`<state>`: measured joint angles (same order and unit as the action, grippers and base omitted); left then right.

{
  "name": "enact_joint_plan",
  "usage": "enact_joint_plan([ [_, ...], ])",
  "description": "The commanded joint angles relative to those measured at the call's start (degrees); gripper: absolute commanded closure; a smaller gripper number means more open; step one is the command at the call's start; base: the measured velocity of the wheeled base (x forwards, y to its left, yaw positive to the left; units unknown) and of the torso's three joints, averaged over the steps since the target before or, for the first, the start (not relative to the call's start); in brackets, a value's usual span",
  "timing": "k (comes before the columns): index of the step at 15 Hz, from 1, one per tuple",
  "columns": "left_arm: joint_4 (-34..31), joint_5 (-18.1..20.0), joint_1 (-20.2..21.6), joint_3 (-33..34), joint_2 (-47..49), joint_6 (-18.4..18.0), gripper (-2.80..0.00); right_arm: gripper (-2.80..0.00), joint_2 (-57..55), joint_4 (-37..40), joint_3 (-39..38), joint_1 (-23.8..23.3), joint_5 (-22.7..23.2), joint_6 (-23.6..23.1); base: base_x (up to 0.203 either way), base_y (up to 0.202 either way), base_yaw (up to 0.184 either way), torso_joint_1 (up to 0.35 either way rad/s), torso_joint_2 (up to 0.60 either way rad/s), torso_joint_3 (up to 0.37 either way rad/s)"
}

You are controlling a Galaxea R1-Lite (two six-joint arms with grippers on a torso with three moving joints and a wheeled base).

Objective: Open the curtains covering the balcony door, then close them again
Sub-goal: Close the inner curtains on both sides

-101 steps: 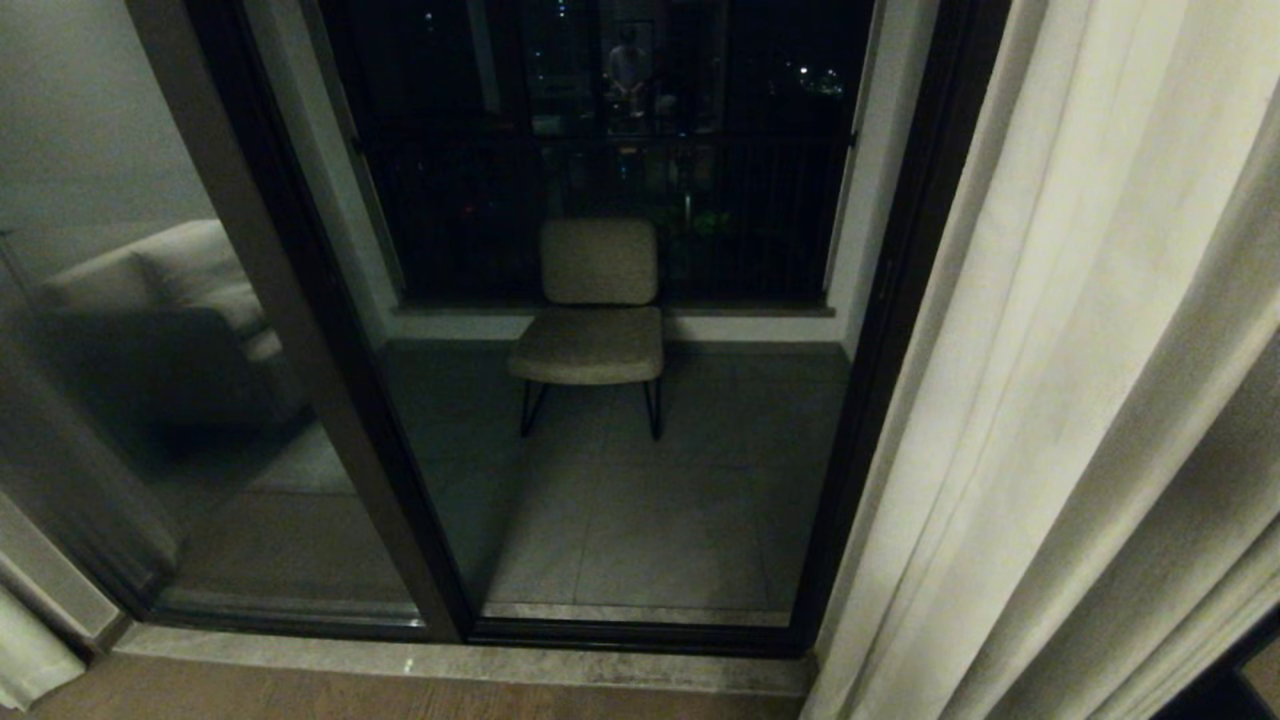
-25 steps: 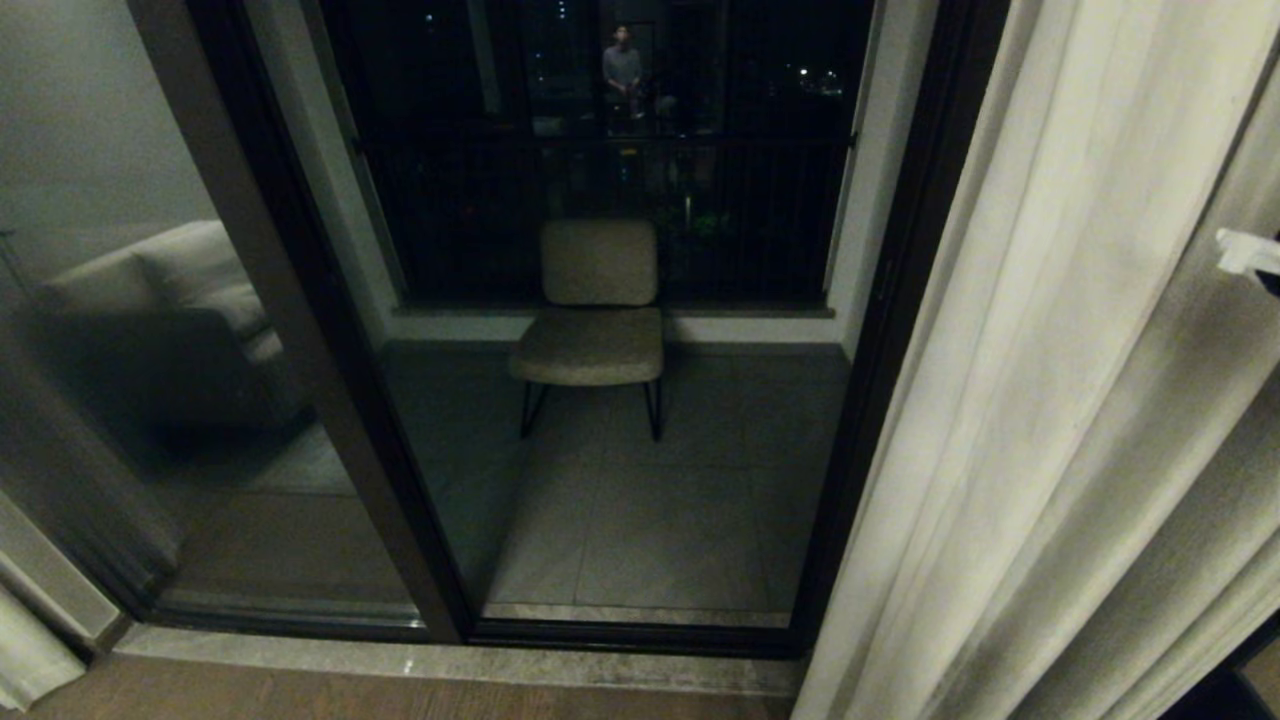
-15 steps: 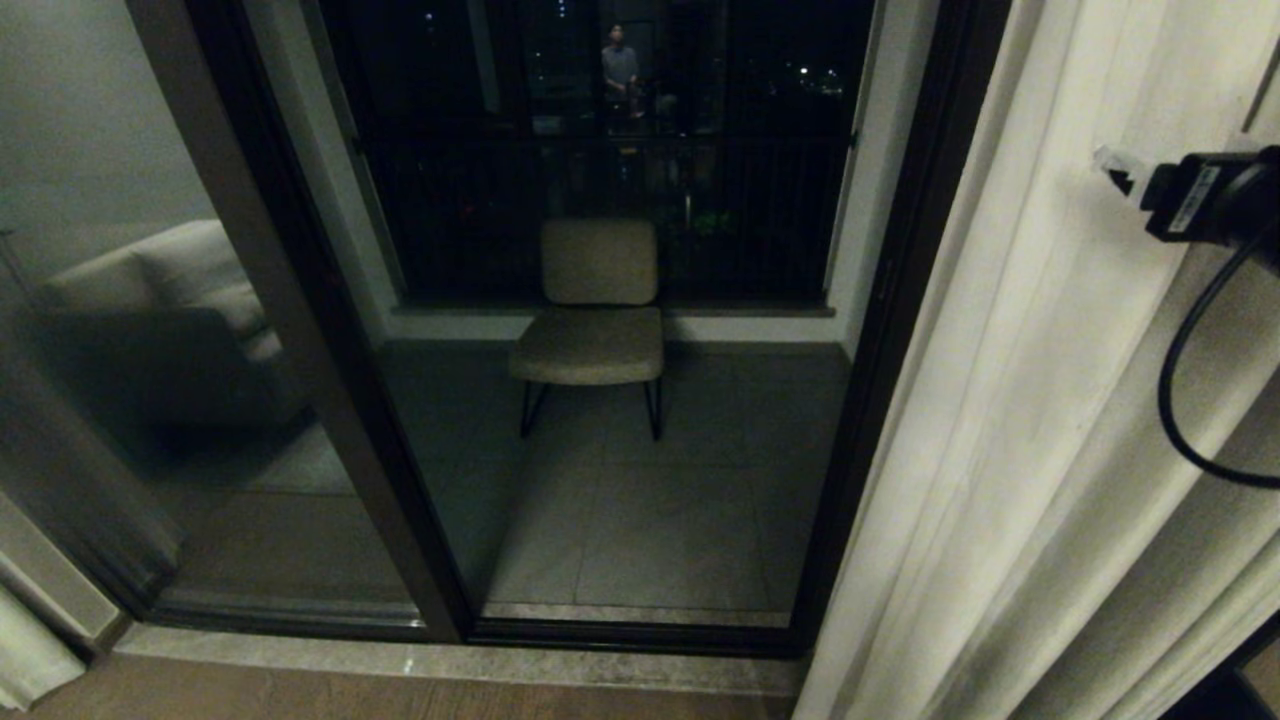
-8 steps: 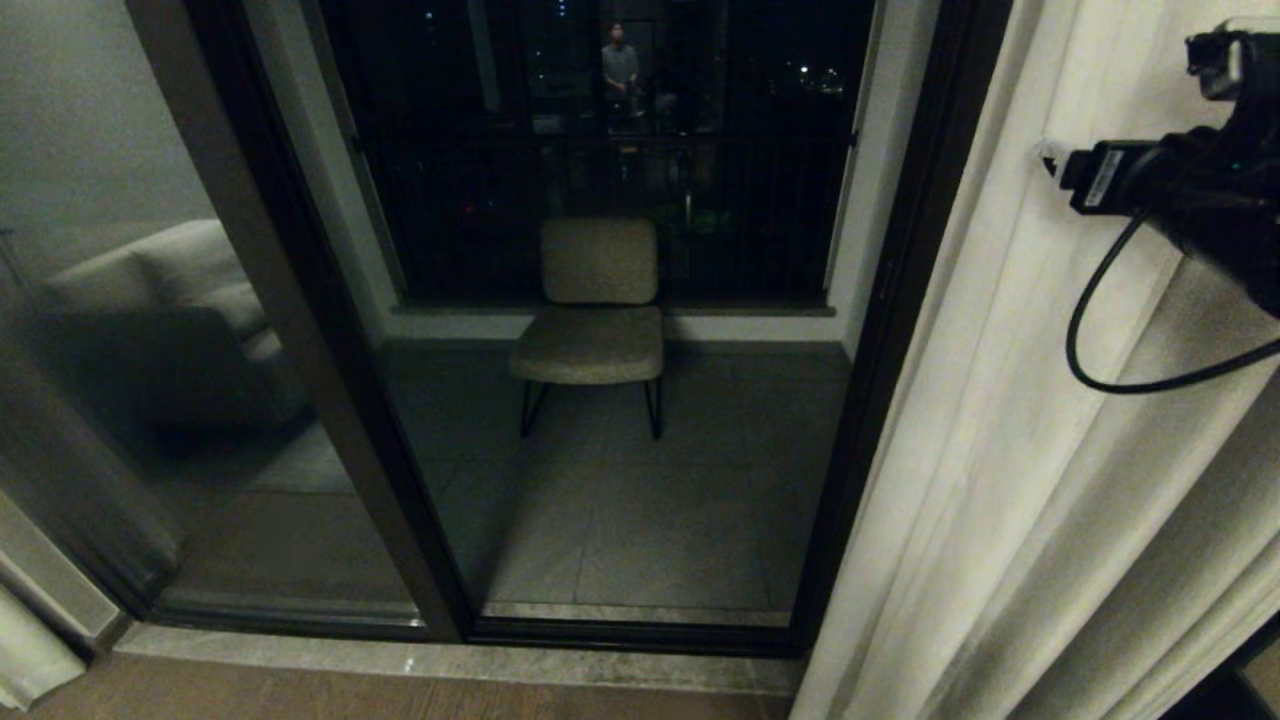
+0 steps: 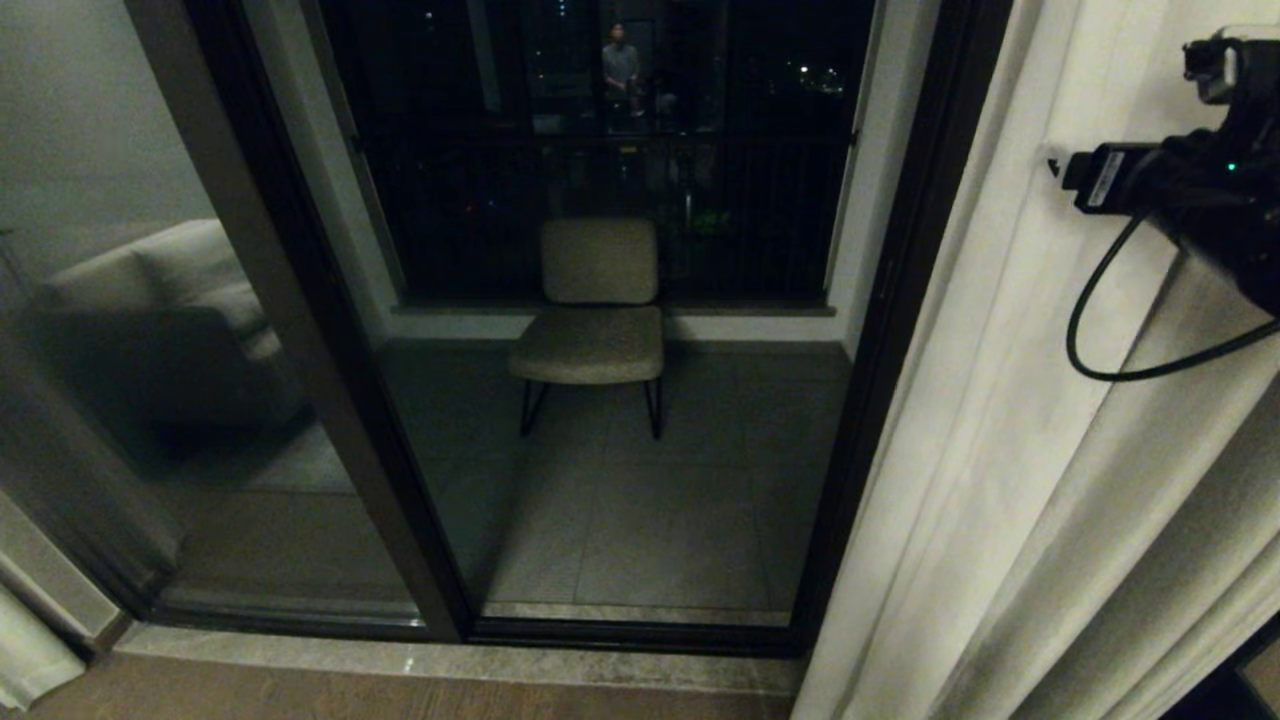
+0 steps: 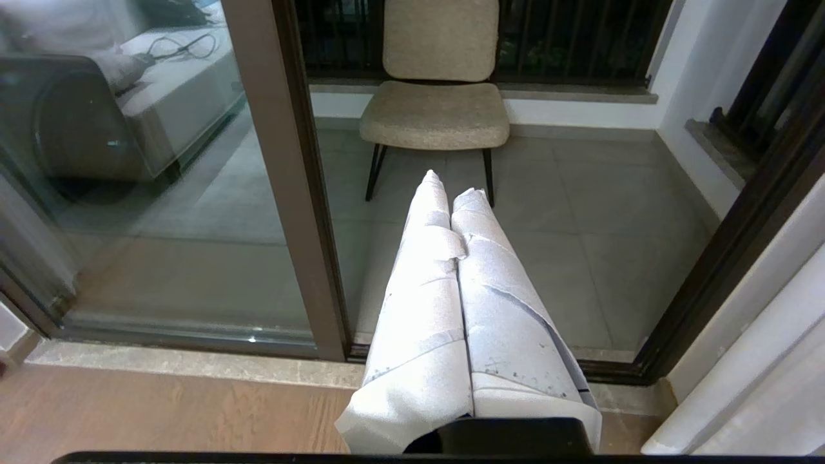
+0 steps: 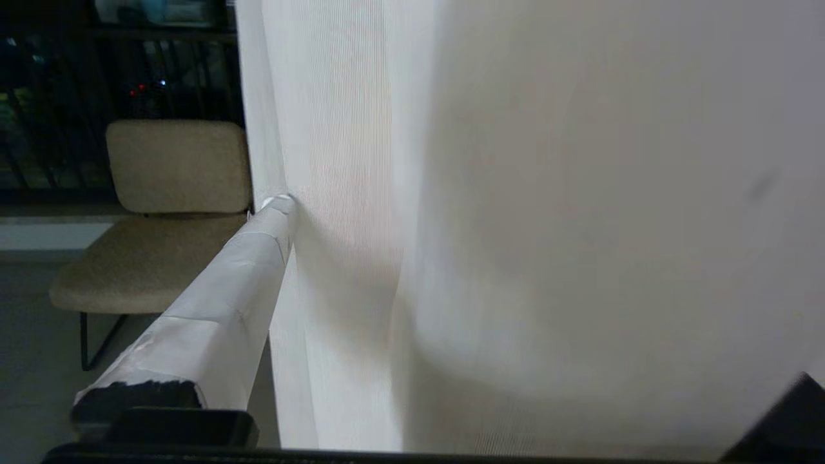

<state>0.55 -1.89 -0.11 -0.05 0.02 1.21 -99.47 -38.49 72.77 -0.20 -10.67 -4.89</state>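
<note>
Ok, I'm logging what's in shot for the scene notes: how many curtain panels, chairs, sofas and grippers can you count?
Curtain panels: 2 (large one, a sliver at the floor)
Chairs: 1
Sofas: 1, reflected in the glass
Grippers: 2 (left gripper, right gripper)
Total: 6

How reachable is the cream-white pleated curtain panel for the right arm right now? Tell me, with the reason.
Probably yes. The right gripper is at the edge of the cream-white pleated curtain panel, jaws open, one white-wrapped finger against the fabric. Nothing stands between them.
</note>
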Motion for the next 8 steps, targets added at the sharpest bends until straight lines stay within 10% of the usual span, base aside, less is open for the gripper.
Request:
enact_joint_plan([
  [1,0.1,0.0,0.0,0.0,0.0,0.0,0.0,-2.8,4.6,0.2,-1.7,0.1,0.0,-0.7,0.0,0.0,0.0,0.0,0.0,0.0],
  [8,0.1,0.0,0.0,0.0,0.0,0.0,0.0,-2.8,21.5,4.1,-15.7,-1.5,-0.2,-1.6,0.0,0.0,0.0,0.0,0.0,0.0],
])
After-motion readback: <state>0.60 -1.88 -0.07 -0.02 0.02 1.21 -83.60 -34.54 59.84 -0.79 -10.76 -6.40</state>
